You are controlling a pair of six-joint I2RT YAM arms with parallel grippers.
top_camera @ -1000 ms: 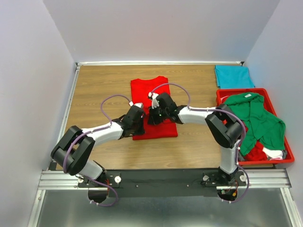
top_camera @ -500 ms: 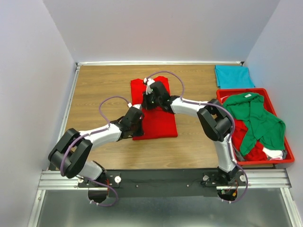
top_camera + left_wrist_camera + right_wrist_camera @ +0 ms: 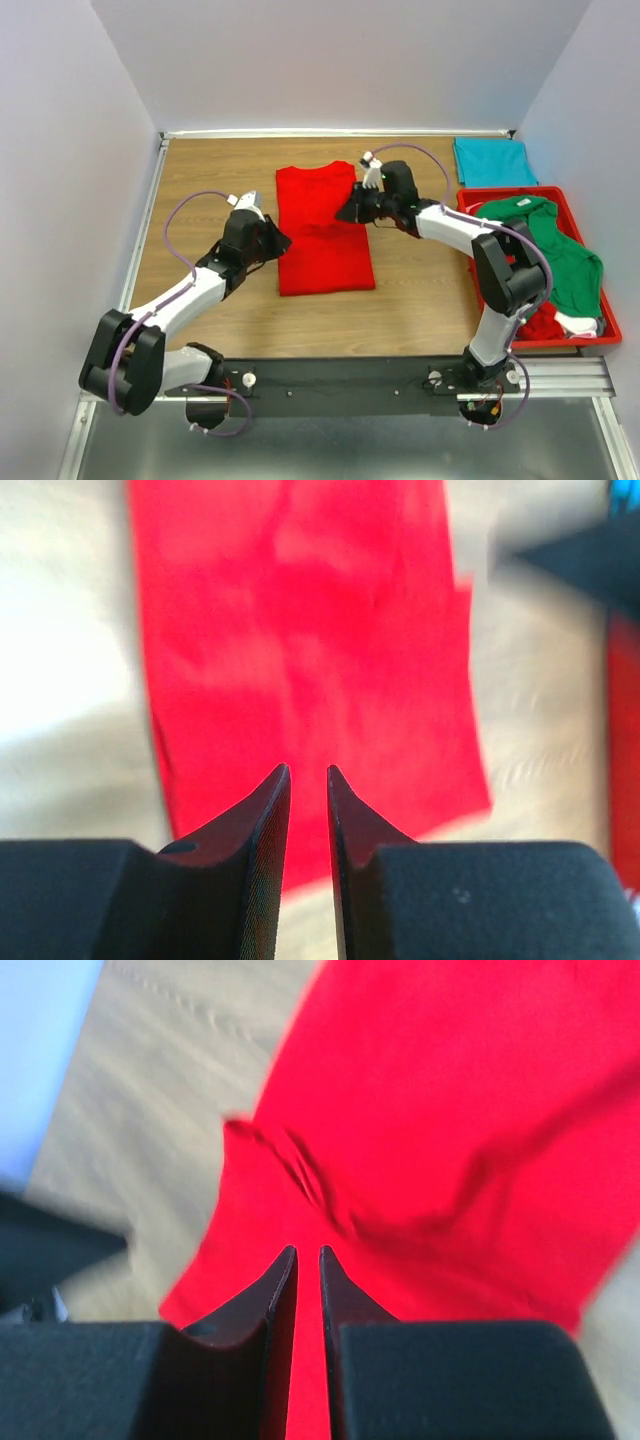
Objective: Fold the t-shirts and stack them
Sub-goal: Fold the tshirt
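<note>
Risk is judged to sit chiefly in the red t-shirt (image 3: 322, 235), which is laid as a tall folded rectangle at the middle of the desk (image 3: 210, 180). A small puckered ridge is seen near its edge in the right wrist view, and it could be pressed in for good if another fold were made over it. The left hand (image 3: 308, 772) is held at the shirt's left edge and the right hand (image 3: 307, 1252) at its right edge. Each has its fingers pressed almost together, with nothing pinched. Cloth could be dragged and the fold undone if either were swept low. A teal t-shirt (image 3: 492, 162) is folded at the far right corner, and a green t-shirt (image 3: 545, 245) is draped over the red plastic tray (image 3: 575, 345). No brand, label or writing can be read.
</note>
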